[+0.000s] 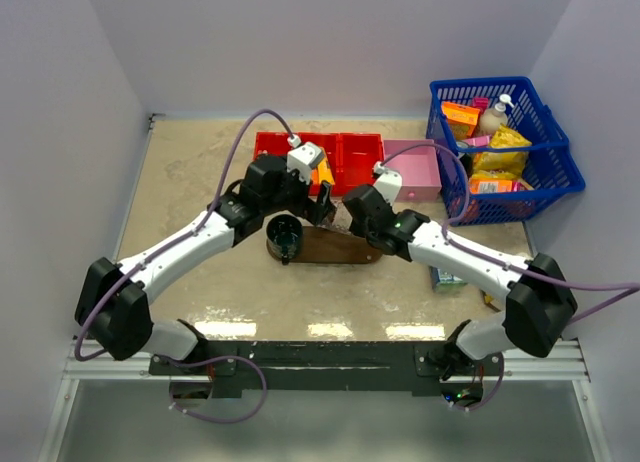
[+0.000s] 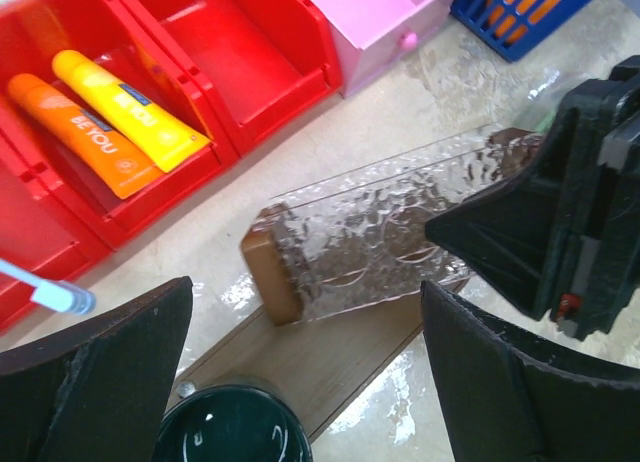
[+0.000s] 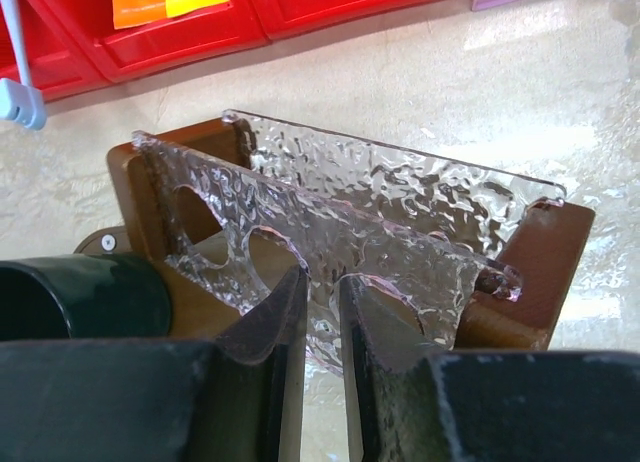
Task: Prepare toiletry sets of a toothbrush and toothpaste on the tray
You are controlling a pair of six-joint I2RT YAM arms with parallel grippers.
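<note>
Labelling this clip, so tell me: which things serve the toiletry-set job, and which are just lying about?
Job: toothpaste tubes, toothbrush, tray, clear holder.
Lying about: blue basket, pink box, small packet.

Beige, mottled, glossy desk (image 1: 190,172), boxed in by plain pale lilac-grey walls (image 1: 330,42) at the far, left and right edges. Three bright patches of glare (image 1: 335,330) along the near edge, just before a silver metal rail (image 1: 560,360).
</note>
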